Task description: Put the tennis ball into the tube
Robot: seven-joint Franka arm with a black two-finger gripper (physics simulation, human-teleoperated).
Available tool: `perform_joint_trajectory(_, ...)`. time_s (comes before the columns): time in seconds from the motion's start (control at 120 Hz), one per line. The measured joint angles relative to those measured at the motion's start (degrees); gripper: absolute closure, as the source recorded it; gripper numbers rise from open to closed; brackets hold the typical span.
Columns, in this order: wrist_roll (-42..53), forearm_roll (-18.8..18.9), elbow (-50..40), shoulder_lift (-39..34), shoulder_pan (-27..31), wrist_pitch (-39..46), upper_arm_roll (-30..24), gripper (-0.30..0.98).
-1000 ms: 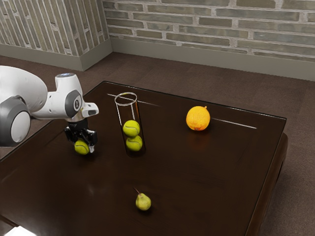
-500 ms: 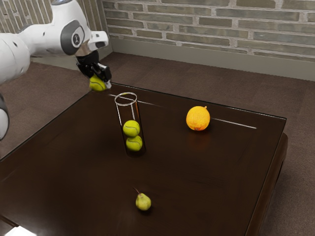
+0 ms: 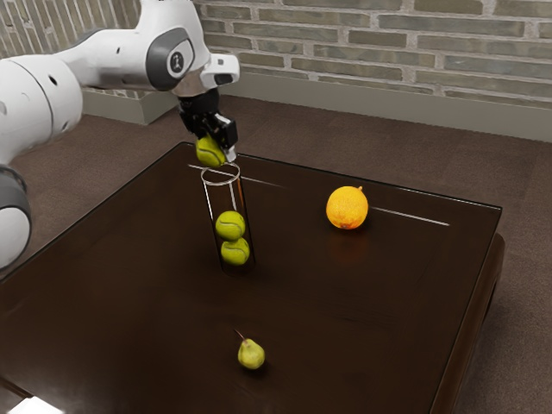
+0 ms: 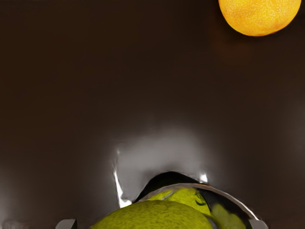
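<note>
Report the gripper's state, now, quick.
Gripper: closed on a tennis ball, holding it up off the table, by the rim of the clear tube.

A: Colours, exterior view?
B: Upper left: arm [image 3: 103, 59] white with grey joints, gripper [image 3: 219, 153] black, ball [image 3: 209, 153] yellow-green.
A: Left of centre?
B: Two balls [image 3: 230, 226], yellow-green, dark curved lines.
A: Rest?
B: Tabletop [image 3: 345, 297] dark brown. Orange [image 3: 347, 208], right of centre, bright orange. Pear [image 3: 251, 354], lower centre, yellow-green. Wall [image 3: 375, 39], top: grey-green bricks, pale mortar.
</note>
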Motion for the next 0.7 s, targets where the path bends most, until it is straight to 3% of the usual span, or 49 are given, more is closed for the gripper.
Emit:
perform_joint_trajectory(0.267, -0.8, 0.0, -2.4, -1.1, -1.1, -0.1, -0.2, 0.37)
perform_joint_trajectory(0.55, -1.1, -0.6, -2.4, -1.3, -1.4, 0.3, -0.5, 0.12)
perform_joint_trajectory(0.6, -1.1, -0.6, -5.4, -4.8, -1.2, -1.0, -0.4, 0.1)
perform_joint_trajectory(0.65, -1.4, -0.6, -10.6, -12.8, 0.9, -5.4, -0.5, 0.08)
perform_joint_trajectory(0.7, -1.9, 0.8, -9.8, -17.8, 3.2, -10.1, -1.1, 0.07)
